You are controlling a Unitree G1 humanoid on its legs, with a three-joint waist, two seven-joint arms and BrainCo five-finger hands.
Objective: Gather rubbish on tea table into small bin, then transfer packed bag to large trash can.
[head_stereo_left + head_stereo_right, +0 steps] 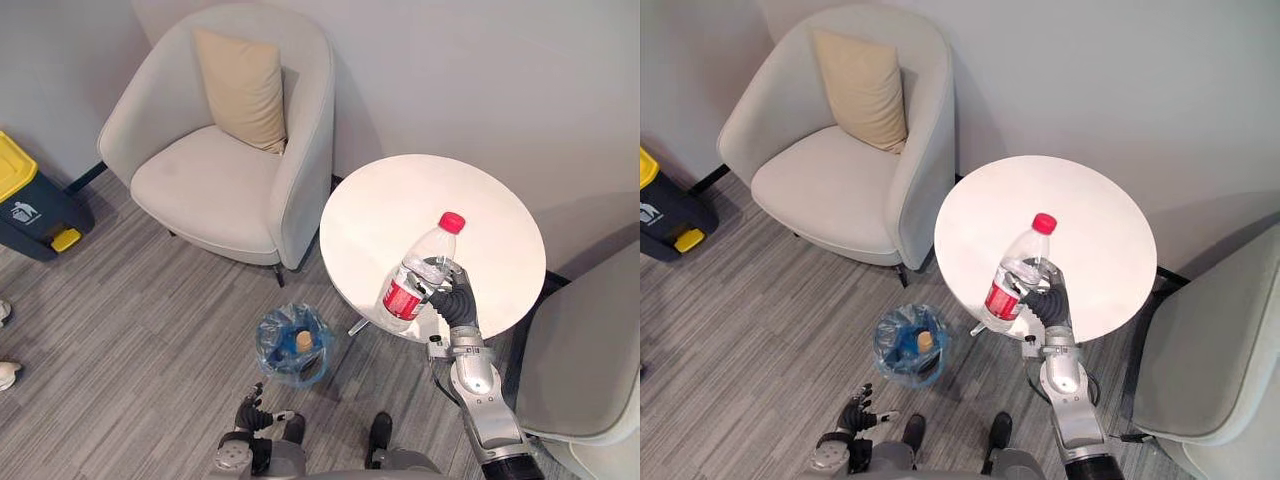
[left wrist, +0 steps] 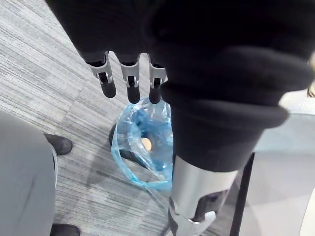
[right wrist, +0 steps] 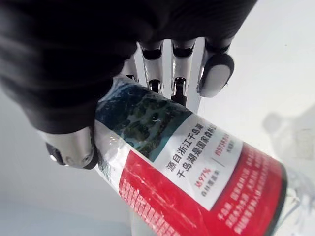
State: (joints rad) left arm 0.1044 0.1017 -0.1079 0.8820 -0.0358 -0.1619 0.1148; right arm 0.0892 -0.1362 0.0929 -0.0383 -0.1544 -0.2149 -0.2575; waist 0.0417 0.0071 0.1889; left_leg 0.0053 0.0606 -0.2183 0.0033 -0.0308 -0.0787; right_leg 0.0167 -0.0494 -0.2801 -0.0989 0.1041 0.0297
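The place looks like an office lounge or waiting corner. A pale upholstered armchair (image 1: 220,190) with a tan cushion (image 1: 243,88) stands far left and a second armchair (image 1: 590,370) near right. A round white tea table (image 1: 400,200) sits between them on grey striped carpet (image 1: 130,340), and a yellow-lidded trash can (image 1: 30,205) stands at the left wall.

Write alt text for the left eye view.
The robot's right hand grips a clear plastic bottle with red cap and label over a round white table. On the grey floor stands a small bin lined with a blue bag, beside a pale armchair.
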